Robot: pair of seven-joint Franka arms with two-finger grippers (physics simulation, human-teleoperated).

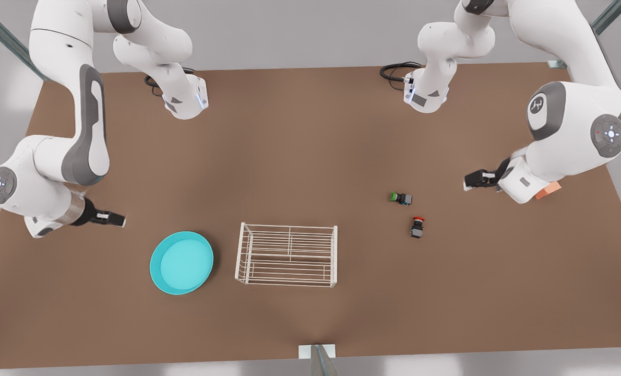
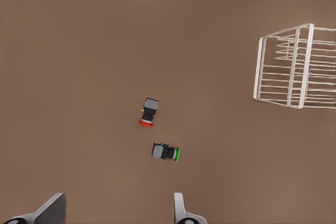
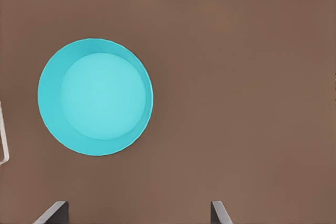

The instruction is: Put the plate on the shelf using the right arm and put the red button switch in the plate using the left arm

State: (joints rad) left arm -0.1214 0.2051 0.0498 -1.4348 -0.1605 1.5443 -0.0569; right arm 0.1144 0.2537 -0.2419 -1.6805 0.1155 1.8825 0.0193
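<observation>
Front view shows your right hand (image 1: 116,220) and left hand (image 1: 469,181) open; the plate (image 1: 181,262) looks stiff and slick, so pinch its raised rim.

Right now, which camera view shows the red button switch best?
The left wrist view: the red button switch lies near the picture's middle, black body and red cap distinct, beside the green one. The front view shows it smaller, right of the shelf.

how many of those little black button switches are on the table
2. The small black switch with the green cap lies on the brown table, on the front view's right of the white wire rack; the small black switch with the red cap lies just nearer the camera.
</observation>
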